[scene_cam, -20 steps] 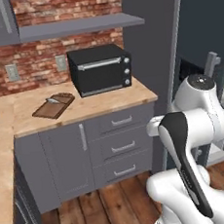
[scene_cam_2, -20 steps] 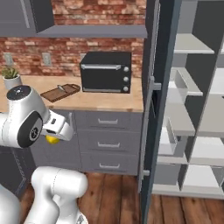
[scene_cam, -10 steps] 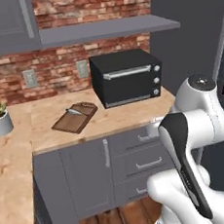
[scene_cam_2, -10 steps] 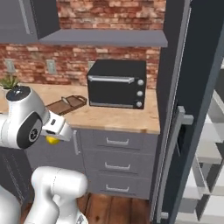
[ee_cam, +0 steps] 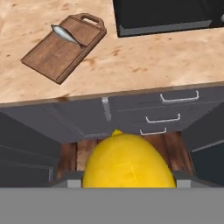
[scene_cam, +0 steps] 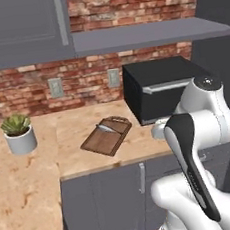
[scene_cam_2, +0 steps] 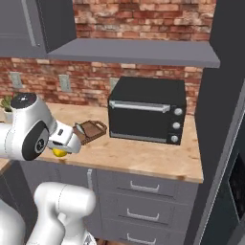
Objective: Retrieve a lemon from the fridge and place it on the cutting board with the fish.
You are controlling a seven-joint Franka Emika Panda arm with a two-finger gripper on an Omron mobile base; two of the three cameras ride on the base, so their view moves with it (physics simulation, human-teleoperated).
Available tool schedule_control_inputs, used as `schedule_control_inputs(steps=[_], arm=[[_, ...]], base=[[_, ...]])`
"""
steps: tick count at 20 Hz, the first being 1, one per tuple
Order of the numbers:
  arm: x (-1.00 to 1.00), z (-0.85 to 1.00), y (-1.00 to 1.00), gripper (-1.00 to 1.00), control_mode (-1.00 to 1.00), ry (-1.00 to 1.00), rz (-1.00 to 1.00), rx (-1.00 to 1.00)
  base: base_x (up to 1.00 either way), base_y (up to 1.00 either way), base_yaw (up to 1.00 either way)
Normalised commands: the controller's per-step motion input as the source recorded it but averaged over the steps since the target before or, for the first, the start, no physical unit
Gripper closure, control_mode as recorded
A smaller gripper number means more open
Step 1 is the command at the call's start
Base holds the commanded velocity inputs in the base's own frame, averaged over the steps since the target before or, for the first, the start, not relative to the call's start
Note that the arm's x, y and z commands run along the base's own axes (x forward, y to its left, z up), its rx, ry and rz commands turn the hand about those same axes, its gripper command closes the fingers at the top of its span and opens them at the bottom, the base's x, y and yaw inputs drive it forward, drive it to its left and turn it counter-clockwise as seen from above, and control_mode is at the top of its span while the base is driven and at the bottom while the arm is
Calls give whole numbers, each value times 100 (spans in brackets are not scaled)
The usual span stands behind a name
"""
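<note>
Lemon carried in the gripper, short of the counter

Left base view: the cutting board [scene_cam: 106, 136] with the fish [scene_cam: 107, 129] lies near the counter's [scene_cam: 37, 165] front edge, left of the black oven [scene_cam: 157, 90]. Right base view: the gripper [scene_cam_2: 63, 148] pinches the lemon [scene_cam_2: 59, 152] before the counter's front edge, board just behind. Hand view: the lemon [ee_cam: 127, 162] sits low, over drawers [ee_cam: 175, 103] and floor

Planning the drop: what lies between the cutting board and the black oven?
Bare countertop separates the cutting board from the oven, seen in the hand view.
</note>
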Motion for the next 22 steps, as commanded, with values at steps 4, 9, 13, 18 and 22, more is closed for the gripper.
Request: schedule_control_inputs(steps=[4, 9, 13, 18, 22], arm=[[0, 0, 0, 100, 100, 0, 0, 0], [0, 0, 0, 100, 100, 0, 0, 0], [0, 0, 0, 100, 100, 0, 0, 0], [0, 0, 0, 100, 100, 0, 0, 0], [0, 0, 0, 100, 100, 0, 0, 0]], base=[[32, 79, 17], [42, 73, 16], [62, 21, 11], [33, -17, 5], [0, -24, 0]])
